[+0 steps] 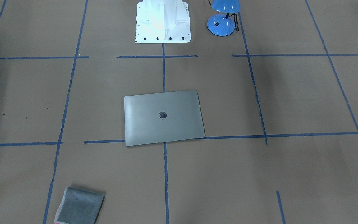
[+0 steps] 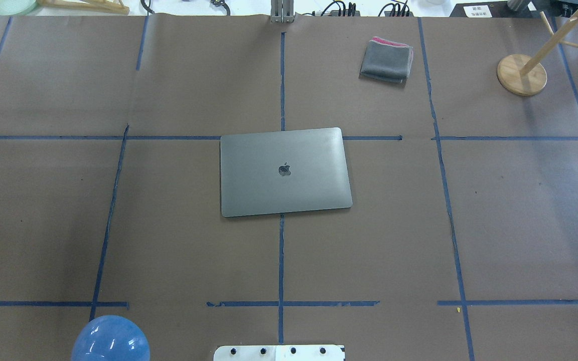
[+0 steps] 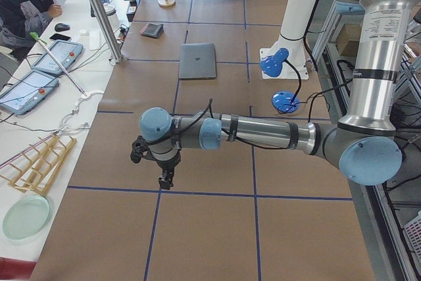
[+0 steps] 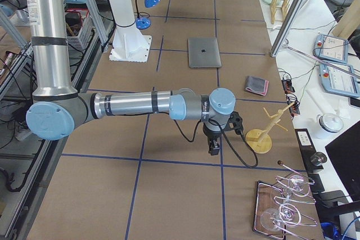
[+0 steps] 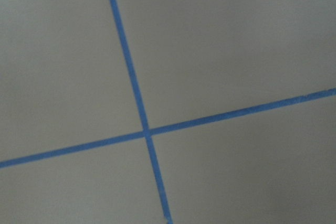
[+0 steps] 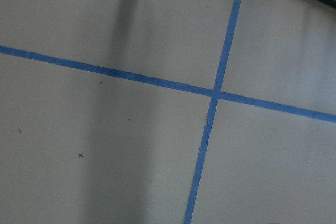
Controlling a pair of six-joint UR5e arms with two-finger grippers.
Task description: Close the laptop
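1. Logging left gripper (image 3: 166, 179) hanging over bare taped table (image 3: 197, 228), well off to the robot's left of the laptop. Cannot tell finger spread from the side view alone. Seeing nothing held.
2. Noting blue lamp (image 2: 111, 338) standing on the robot's side of the laptop, off to its left and well apart.
3. Recording the laptop (image 2: 284, 171) lying flat mid-table, lid down on its base and logo facing up. No screen or keys showing. Sitting slightly askew to the tape grid.
4. Noting folded grey cloth (image 2: 386, 61) lying beyond the laptop, to its right and apart. Wooden stand (image 2: 521, 74) standing further right again.
5. Logging right gripper (image 4: 214, 147) hanging well to the laptop's right, near the wooden stand. Again cannot tell finger spread. Seeing nothing held.
6. Judging the closing step as looking finished, with neither arm touching the lid.
7. Judging the next move as calling for little: checking the lid edge for a gap, and pressing down lightly only if finding one.
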